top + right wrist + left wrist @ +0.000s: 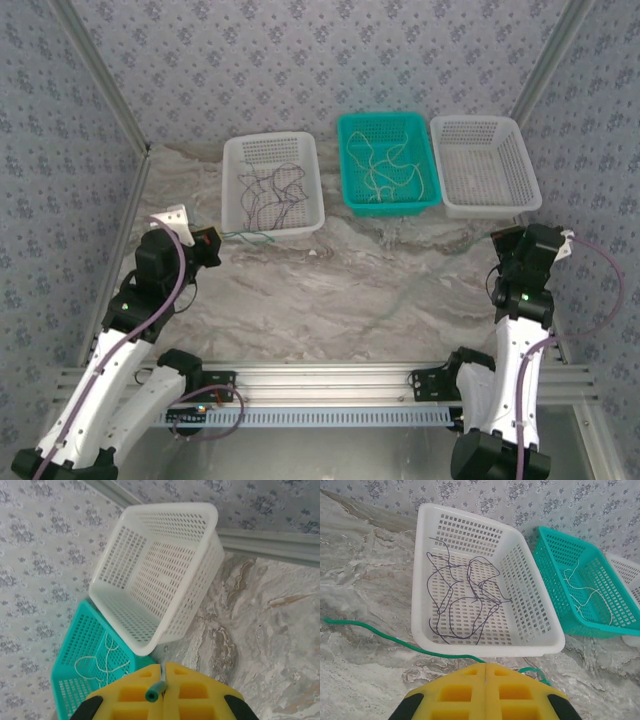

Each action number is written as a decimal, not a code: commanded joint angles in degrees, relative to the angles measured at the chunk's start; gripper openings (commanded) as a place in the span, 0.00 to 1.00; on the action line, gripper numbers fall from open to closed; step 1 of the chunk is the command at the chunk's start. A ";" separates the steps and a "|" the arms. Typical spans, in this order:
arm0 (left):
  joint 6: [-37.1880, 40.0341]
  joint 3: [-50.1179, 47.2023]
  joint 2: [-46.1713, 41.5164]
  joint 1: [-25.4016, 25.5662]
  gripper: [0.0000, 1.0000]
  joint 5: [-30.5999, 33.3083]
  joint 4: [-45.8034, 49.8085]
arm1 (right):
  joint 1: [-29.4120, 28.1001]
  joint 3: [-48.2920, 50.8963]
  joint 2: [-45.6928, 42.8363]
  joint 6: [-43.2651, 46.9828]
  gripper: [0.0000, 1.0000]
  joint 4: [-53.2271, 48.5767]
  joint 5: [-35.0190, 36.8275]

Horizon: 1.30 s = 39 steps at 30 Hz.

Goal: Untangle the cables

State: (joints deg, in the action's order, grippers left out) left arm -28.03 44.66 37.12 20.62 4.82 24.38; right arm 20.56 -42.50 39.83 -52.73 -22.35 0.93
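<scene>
Dark maroon cables (pixel 465 600) lie tangled in the left white basket (pixel 272 228). Pale whitish-green cables (pixel 385 165) lie looped in the teal basket (pixel 395 207). A dark green cable (pixel 395 640) runs across the marble in front of the left basket and disappears under my left gripper (pixel 485 665), which is shut on it; in the top view that cable (pixel 252 236) trails right from the left gripper (pixel 212 243). My right gripper (pixel 163 665) is shut on a short green cable end (pixel 156 692) that sticks out between its yellow fingers, just in front of the right-hand baskets.
A second white basket (pixel 487 208) stands at the back right with no cable in it. All three baskets line the back of the marble table, with patterned walls on three sides. Open tabletop lies between the arms and the baskets.
</scene>
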 commanded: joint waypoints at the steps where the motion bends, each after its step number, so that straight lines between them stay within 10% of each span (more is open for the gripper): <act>1: 0.01 -0.41 -0.56 -0.58 0.00 -0.22 -0.36 | 0.93 0.20 -0.99 -0.59 0.00 -0.82 0.34; 12: -2.13 -4.25 4.93 2.01 0.00 -27.31 -19.80 | -0.52 -4.45 -0.96 2.02 0.00 4.03 -14.71; 23: 9.34 1.82 21.53 25.46 0.00 -22.33 -24.82 | -14.87 -16.66 -0.57 13.77 0.00 2.16 6.12; 39: 12.83 4.45 24.06 27.08 0.00 -23.49 -29.96 | -27.38 -55.73 38.65 53.18 0.00 26.10 23.76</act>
State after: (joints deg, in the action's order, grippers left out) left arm -15.66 49.32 61.89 47.37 -17.61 -0.78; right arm -4.82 -93.14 74.28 -15.03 -6.07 19.18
